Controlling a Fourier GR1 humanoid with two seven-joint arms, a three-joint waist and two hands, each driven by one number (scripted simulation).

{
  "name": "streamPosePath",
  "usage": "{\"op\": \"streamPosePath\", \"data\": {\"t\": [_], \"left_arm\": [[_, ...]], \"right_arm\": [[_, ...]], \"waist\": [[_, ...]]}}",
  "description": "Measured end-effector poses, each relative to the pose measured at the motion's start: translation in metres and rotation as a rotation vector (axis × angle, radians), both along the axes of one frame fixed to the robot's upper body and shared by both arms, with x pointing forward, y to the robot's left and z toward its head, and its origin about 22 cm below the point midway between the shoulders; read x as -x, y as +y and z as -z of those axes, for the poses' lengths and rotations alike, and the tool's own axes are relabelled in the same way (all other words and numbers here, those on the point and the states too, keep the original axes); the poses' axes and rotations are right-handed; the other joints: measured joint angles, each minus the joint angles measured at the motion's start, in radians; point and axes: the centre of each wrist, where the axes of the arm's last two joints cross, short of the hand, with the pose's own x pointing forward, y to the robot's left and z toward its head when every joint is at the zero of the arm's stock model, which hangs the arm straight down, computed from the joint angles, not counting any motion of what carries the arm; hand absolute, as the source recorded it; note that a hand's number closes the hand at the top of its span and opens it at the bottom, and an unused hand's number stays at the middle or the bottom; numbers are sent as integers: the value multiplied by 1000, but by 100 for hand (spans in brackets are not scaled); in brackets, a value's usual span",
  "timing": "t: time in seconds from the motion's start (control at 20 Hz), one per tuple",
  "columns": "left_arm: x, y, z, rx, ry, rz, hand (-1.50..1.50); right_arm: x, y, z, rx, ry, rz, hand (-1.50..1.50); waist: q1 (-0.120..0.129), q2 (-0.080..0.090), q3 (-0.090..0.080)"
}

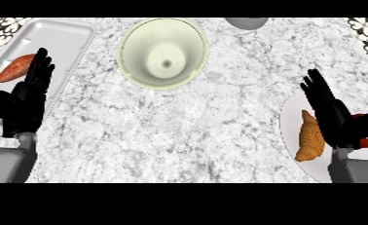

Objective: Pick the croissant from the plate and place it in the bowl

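Here the croissant (310, 139) lies on its plate (289, 121) at the surface's (179, 131) right edge, well apart from the cream bowl (135, 48).
The right hand (332, 109) hovers just beside the croissant, fingers straight, holding nothing; the left hand (28, 92) rests open at the left, fingers up, over a white tray (66, 38).

Pale grey marbled counter (187, 136), dark patterned corners (13, 23) at top

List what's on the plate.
A croissant lies on the plate. The right hand covers the plate's right side, hiding most of a red item.
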Motion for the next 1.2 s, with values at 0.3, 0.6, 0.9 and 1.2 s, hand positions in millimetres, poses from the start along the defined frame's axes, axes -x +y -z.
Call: {"op": "streamPosePath", "data": {"t": [0.3,0.6,0.9,1.2], "left_arm": [[0,-10,-8,161,-70,102,0],[4,-25,-6,301,-83,198,0],[9,-22,-6,362,-89,249,0],[11,-24,-2,380,-83,277,0]], "right_arm": [[1,-23,-13,-68,56,301,-150],[35,-79,-2,240,277,719,-150],[36,-95,-32,462,336,857,-150],[25,-115,-68,616,645,649,-150]], "waist": [[-12,-11,3],[-17,-8,-11],[-8,-10,0],[9,-6,1]]}}
